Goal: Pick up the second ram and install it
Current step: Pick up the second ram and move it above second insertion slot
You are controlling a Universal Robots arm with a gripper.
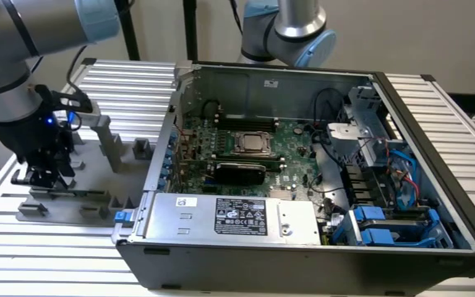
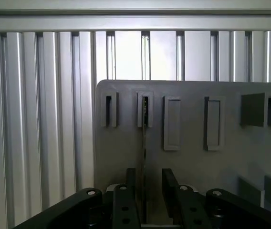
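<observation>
The second ram (image 2: 144,143) stands on edge in a slot of the grey holder plate (image 2: 192,162), so I see it as a thin dark line. My gripper (image 2: 147,175) is low over the plate with one finger (image 2: 130,183) on each side of the stick. The fingers are open, and a gap shows between the stick and the far finger. In the exterior view the gripper (image 1: 46,178) hangs over the grey holder (image 1: 64,201) at the exterior view's left, beside the open computer case (image 1: 303,247).
The case lies open with the green motherboard (image 1: 291,139), its silver processor (image 1: 252,143), a power supply (image 1: 237,216) and blue drive bays (image 1: 386,226). Grey posts (image 1: 106,139) rise from the holder. A second arm (image 1: 291,31) stands behind the case. The table is ribbed aluminium (image 1: 47,260).
</observation>
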